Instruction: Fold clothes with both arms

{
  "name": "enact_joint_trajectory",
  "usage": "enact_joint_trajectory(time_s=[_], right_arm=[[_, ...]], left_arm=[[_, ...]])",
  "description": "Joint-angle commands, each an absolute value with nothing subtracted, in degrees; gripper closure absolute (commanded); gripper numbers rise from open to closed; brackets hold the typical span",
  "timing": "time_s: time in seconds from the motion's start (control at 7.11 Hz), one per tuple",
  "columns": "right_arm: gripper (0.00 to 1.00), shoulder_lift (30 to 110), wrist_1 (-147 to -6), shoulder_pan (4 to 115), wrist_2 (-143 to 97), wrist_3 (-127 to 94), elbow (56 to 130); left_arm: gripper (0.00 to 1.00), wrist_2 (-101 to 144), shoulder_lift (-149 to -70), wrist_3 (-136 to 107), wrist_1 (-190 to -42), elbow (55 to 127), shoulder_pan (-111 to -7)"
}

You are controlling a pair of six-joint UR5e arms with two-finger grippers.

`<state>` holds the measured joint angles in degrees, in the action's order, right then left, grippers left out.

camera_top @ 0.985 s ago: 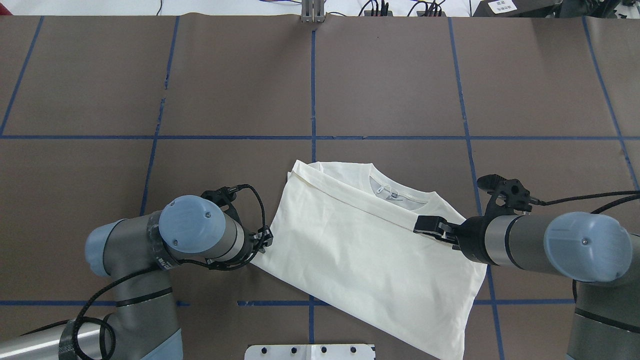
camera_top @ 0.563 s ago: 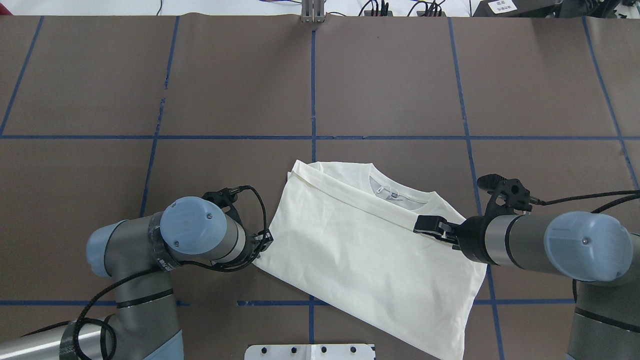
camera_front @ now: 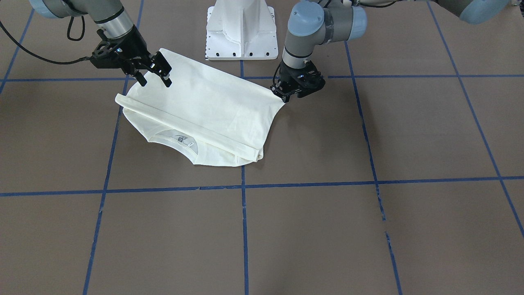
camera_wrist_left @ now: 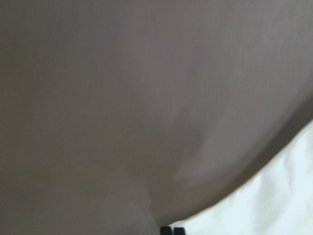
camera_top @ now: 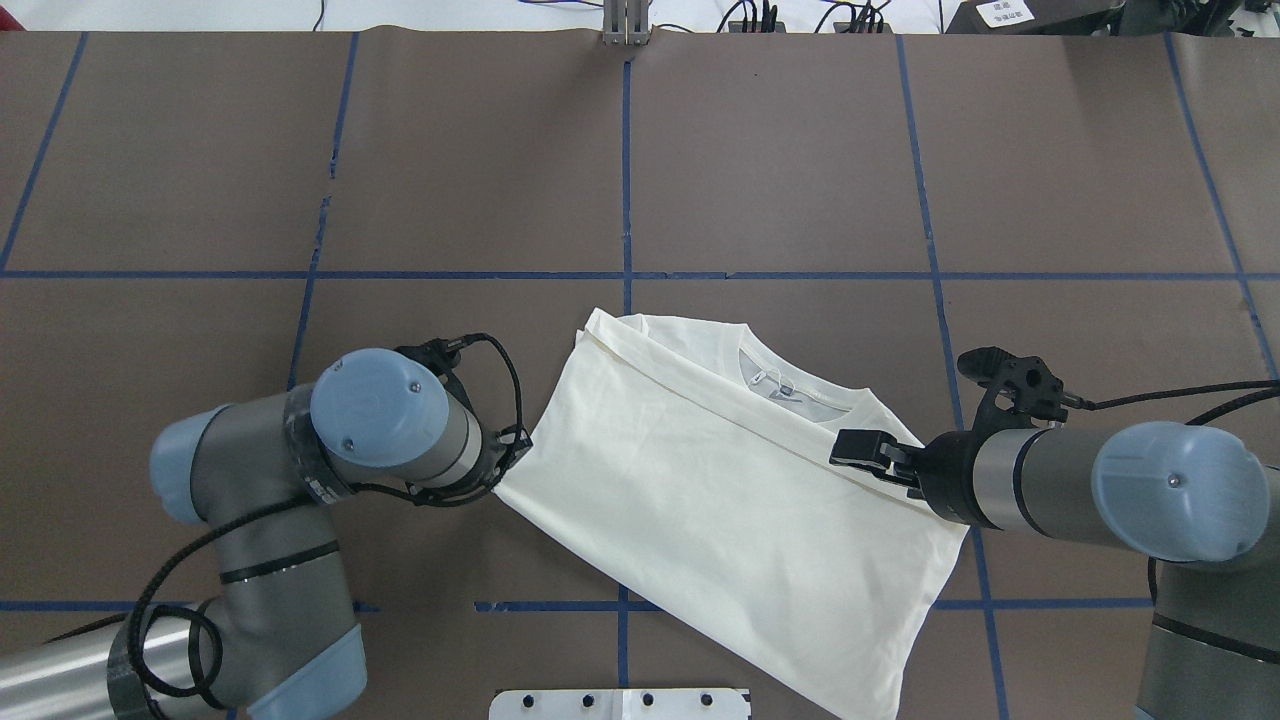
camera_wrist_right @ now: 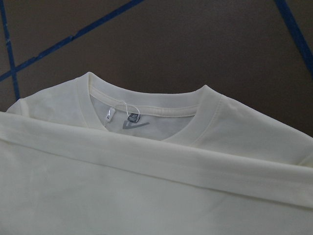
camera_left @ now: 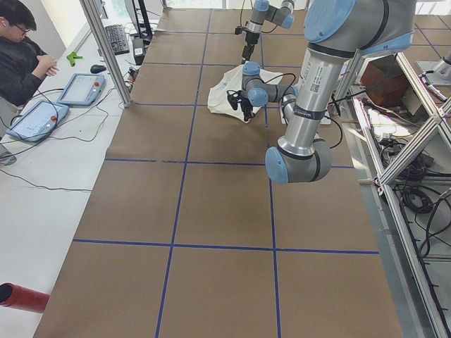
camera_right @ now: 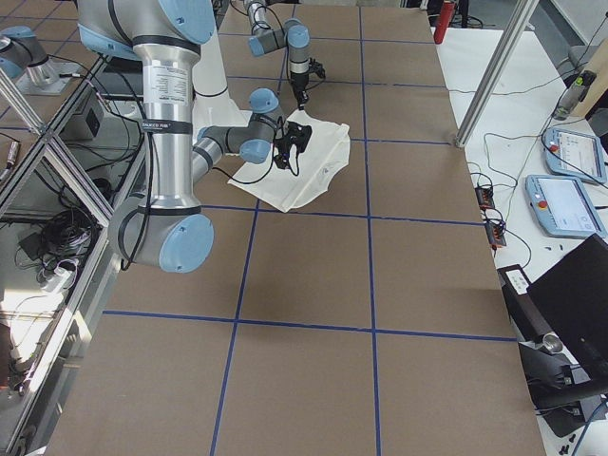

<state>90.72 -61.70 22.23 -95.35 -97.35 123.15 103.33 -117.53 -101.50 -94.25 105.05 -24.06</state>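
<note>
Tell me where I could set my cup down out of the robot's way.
The table beyond the crosswise blue tape line is bare. Near the robot it is crowded: the T-shirt lies between the left tool and right tool.

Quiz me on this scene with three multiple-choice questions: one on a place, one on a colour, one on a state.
1. Where is the left gripper? A at a corner of the T-shirt; B above its middle; C far from it.
2. What colour are the grid lines on the table? A red; B blue; C white.
3. The right gripper is: A shut; B open; C out of view.
A: the front view shows it at the shirt's corner. B: blue tape crosses the brown table. B: its fingers stand apart.
</note>
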Motion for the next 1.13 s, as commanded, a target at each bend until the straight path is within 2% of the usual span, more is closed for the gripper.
enact_joint_trajectory(time_s=[0.0, 0.7, 0.98], right_arm=[[0.00, 90.6, -61.7, 22.2, -95.3, -97.4, 123.1], [0.00, 90.6, -61.7, 22.1, -94.9, -97.4, 122.2], [0.00, 90.5, -61.7, 22.1, -95.0, -97.4, 122.0]], left_arm=[[1.00, 103.1, -121.4, -98.3, -94.1, 98.9, -32.0], [1.00, 100.7, -138.5, -89.0, -113.6, 66.2, -43.7], [1.00, 100.7, -143.5, -89.0, -121.2, 59.3, -43.8]])
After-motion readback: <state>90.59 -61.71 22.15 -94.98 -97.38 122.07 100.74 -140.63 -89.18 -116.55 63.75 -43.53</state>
